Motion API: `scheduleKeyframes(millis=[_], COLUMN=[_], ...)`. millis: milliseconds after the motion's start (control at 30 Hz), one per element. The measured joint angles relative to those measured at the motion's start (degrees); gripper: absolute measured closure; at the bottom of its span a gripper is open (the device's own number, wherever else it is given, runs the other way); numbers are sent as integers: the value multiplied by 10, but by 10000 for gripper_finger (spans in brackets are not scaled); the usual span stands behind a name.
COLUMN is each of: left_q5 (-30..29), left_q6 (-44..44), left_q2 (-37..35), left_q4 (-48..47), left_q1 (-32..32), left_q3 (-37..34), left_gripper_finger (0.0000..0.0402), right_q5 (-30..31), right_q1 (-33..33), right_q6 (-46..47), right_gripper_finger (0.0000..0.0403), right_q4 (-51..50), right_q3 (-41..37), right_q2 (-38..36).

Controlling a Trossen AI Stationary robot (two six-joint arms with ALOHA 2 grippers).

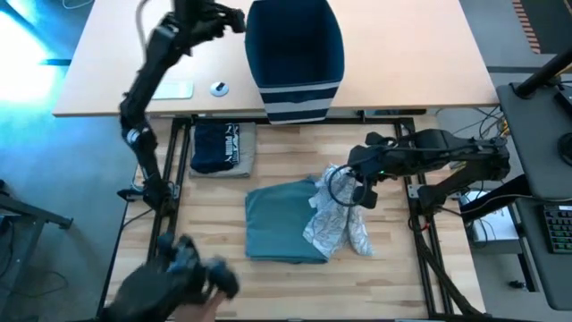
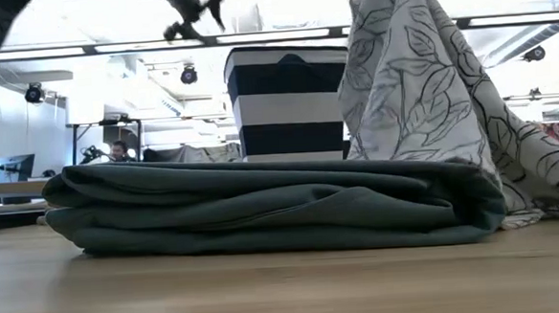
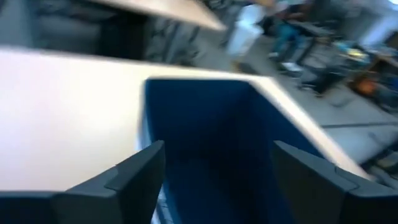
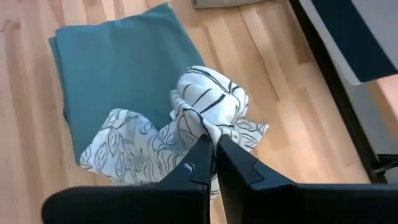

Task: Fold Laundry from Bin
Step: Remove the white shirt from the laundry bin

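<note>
a: white cloth with a grey leaf print (image 1: 335,224) hangs bunched from the right gripper (image 4: 213,148), its jaws pinched shut on the fabric, right of centre in the high view. its lower folds trail onto the folded teal-green garment (image 1: 284,222) on the light wooden desk (image 1: 214,215).

b: and the other arm?

a: the left gripper (image 3: 217,168) hovers at the upper middle, just left of the boxy navy-blue fabric bin with white stripes (image 1: 295,54). its jaws stand wide apart, holding nothing.

b: so which step?

a: i'd judge the printed piece is being lifted for spreading while the left reaches for more laundry. next it likely needs a second grip on a corner to pull the cloth flat.

b: any writing?

a: the folded navy garment (image 1: 219,148) at centre left shows white lettering, too small to read.
</note>
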Motion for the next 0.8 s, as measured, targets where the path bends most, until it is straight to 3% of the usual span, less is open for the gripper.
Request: scheduleKeyframes(millis=[100,233,467,633,800], left_q5=[27,15,-73,-189,-360], left_q6=[27,60,143,128,-3], left_q2=[-48,-108,-169,-183,-172], left_q4=[-13,-49,-169,-224,-307], left_q1=[-28,-104,-346,-549,-758], left_q3=[0,0,-1,-1,-9], left_gripper_finger=[122,123,131,134,135], right_q5=[1,5,-5,0,-22], right_q1=[0,-4,13,60,76], right_q6=[-21,-34,70,176,309], right_gripper_finger=[394,394,394,394,394], right_q4=[-1,-1,3,3,-24], right_q3=[-10,-36,-78,-107,-197], right_q2=[-20,-48,-75,-67,-62])
